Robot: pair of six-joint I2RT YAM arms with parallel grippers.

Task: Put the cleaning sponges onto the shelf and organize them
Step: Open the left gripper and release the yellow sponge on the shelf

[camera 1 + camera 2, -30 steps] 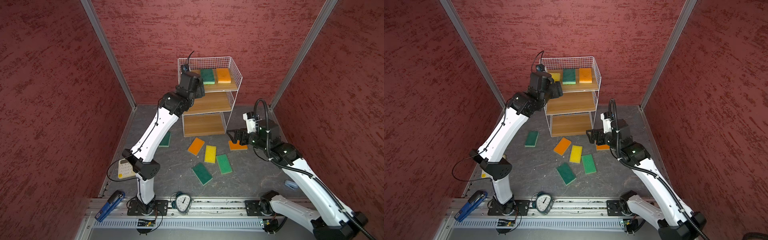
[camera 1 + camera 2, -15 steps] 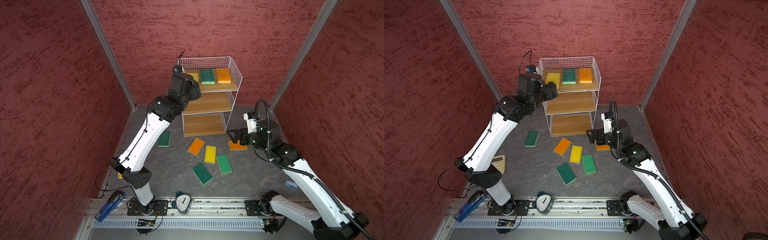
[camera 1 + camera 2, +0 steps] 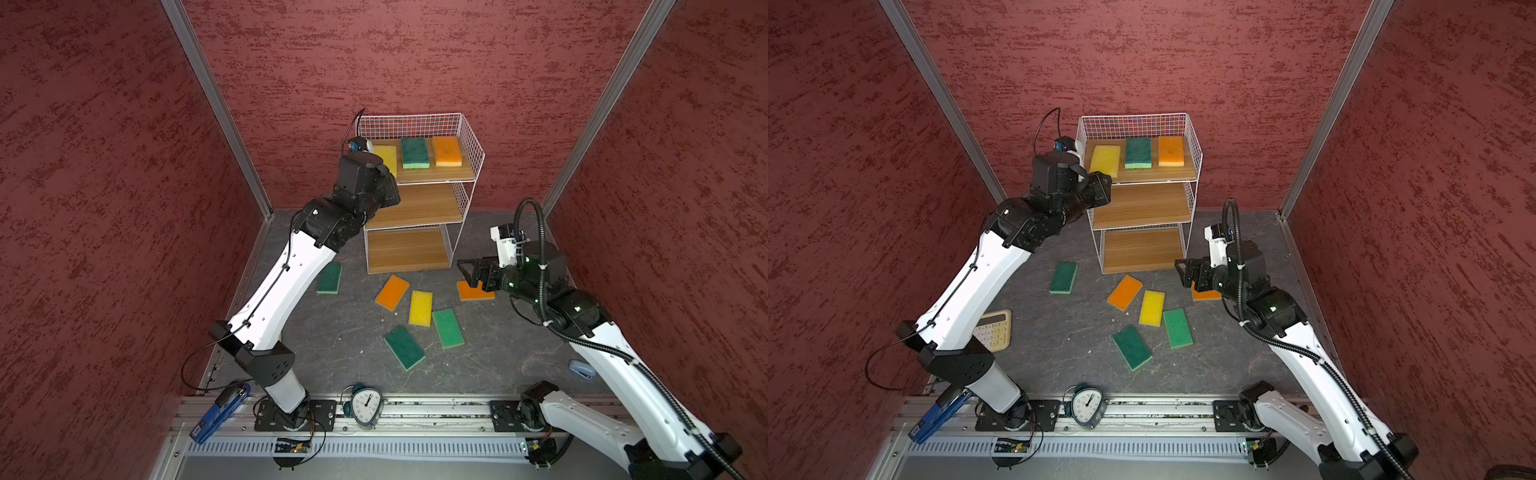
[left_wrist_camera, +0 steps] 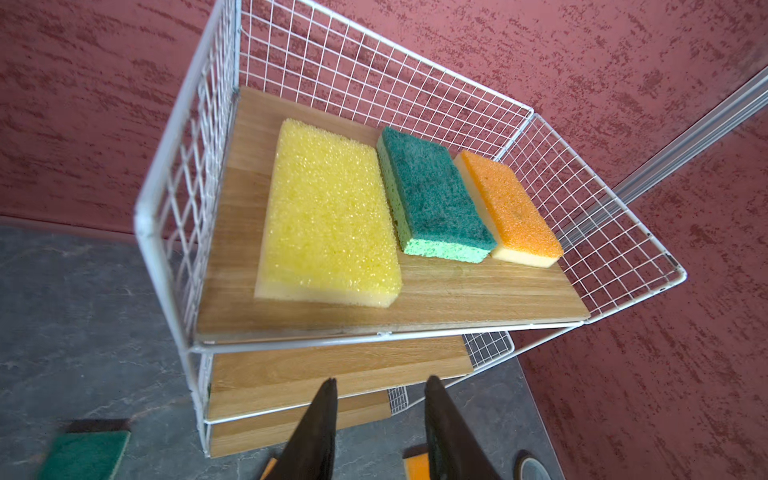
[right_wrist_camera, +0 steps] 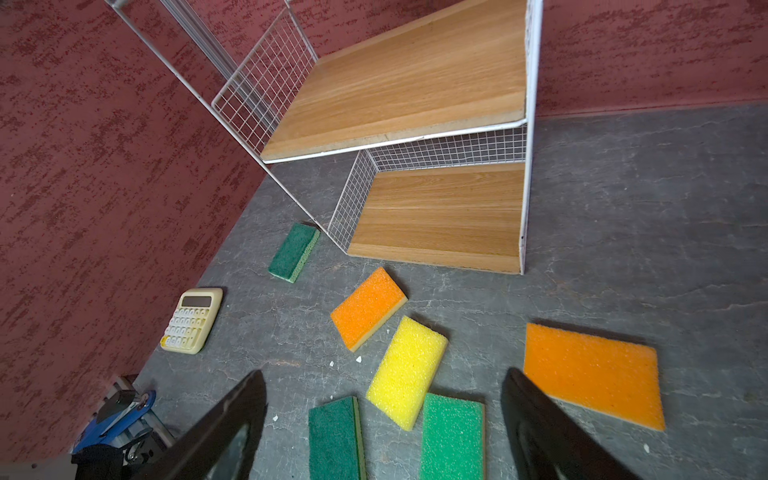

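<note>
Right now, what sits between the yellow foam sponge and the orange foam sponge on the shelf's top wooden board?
A dark green rectangular sponge lies flat between them, clearest in the left wrist view.

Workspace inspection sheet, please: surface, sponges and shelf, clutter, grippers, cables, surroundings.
Surface: grey floor, few white crumbs.
Job's things: shelf top tier holds yellow sponge, green sponge, orange sponge; lower boards bare; six floor sponges loose.
Clutter: calculator, alarm clock, blue tool, small blue-grey item.
Grippers: left gripper closing, empty, beside shelf; right gripper open, empty, above floor sponges.
Cables: black cable loops off left arm; ribbed hose on right arm.
Surroundings: red textured walls.
</note>
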